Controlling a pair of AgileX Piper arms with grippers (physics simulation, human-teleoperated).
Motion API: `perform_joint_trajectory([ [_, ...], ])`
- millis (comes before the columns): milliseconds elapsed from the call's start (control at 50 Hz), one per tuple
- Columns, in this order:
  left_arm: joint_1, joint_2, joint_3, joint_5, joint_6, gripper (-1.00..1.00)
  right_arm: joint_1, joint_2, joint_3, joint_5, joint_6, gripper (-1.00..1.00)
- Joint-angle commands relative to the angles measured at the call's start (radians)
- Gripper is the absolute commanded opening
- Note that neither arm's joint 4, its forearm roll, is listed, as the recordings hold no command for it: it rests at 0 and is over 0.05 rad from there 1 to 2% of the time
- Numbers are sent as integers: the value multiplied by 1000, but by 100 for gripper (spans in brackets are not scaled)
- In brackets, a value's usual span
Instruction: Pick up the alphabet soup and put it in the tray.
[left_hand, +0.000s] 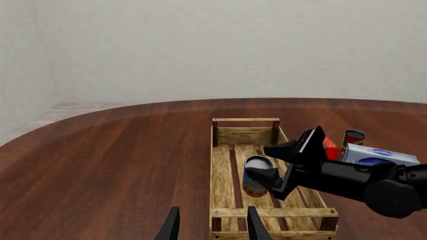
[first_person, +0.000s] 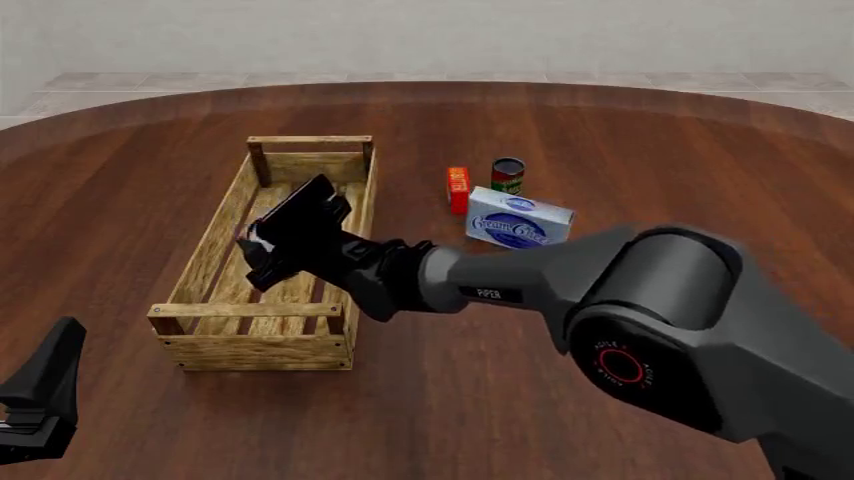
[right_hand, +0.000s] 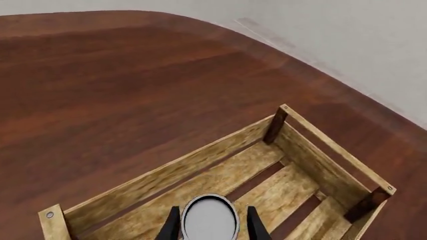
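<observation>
Wooden tray (left_hand: 227, 170) now contains the alphabet soup (left_hand: 255, 175), grasped by the right pincer (left_hand: 275, 162) just above the slats. Release remains outstanding. Left pincer (left_hand: 210, 226) idle, released.

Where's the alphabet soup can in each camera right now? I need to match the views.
Left wrist view: alphabet soup inside the tray, between the right gripper's fingers.
Front view: partly visible; mostly hidden by the right gripper over the tray.
Right wrist view: silver top of the can between the fingers, above the slatted bottom.
Shared landmark: the tray.
</observation>
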Motion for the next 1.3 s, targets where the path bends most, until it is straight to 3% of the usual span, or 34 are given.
perform_joint_trajectory([
  [20,0,0,0,0,0,100,-10,9,-21,11,1,100],
  [400,0,0,0,0,0,100,-10,-11,-6,9,14,100],
  [560,0,0,0,0,0,100,-17,-73,76,-34,24,100],
  [700,0,0,0,0,0,100,-51,-205,236,-120,54,100],
  [740,0,0,0,0,0,100,-46,-255,308,-158,26,100],
  [820,0,0,0,0,0,100,-46,-322,390,-194,32,100],
  [860,0,0,0,0,0,100,-58,-368,450,-237,0,100],
  [900,0,0,0,0,0,100,-66,-405,477,-237,35,100],
  [1020,0,0,0,0,0,100,-70,-518,565,-255,29,100],
  [1080,0,0,0,0,0,100,-67,-669,674,-265,61,100],
  [1180,0,0,0,0,0,100,-83,-773,783,-295,86,100],
  [1200,0,0,0,0,0,100,-114,-862,894,-339,111,100],
  [1300,0,0,0,0,0,100,-135,-917,955,-355,125,100],
])
